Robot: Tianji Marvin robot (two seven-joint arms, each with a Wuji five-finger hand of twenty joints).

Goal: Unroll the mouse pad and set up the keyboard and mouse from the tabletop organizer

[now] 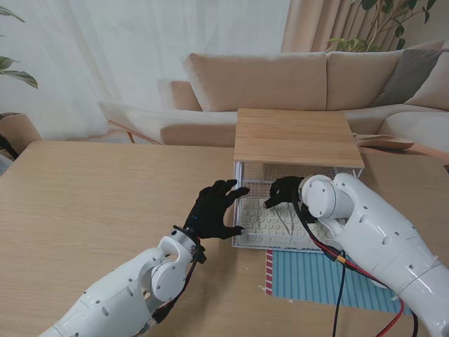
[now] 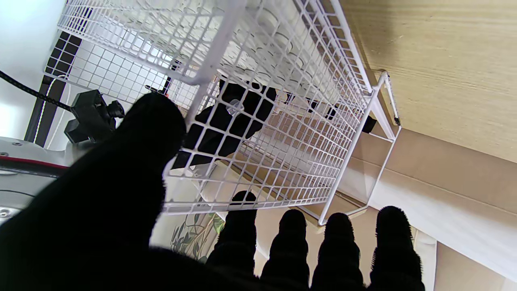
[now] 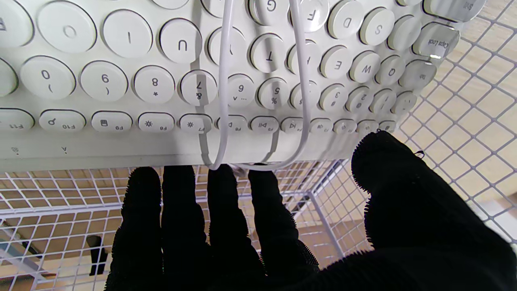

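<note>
We take the white wire organizer with its wooden top as our landmark; it stands on the wooden table, in front of the beige sofa.

Inside the organizer's lower basket lies the cream keyboard with round keys, and the right wrist view shows it close up, a thin white cable looped across its keys and over its edge. We cannot make out a mouse in any view.

Our right hand reaches into the organizer's open front, above the keyboard. In the right wrist view its four fingers lie straight and close together with their tips at the keyboard's edge, the thumb set apart to the side; they are not closed round anything, though we cannot tell whether the tips touch the edge.

Our left hand is at the organizer's left front corner, fingers spread. In the left wrist view the thumb lies against the basket's wire mesh, while the other fingertips sit just short of the basket's rim, holding nothing.

The striped blue mouse pad lies flat on the table just in front of the organizer, on the side nearer to us, partly under the right arm.
</note>
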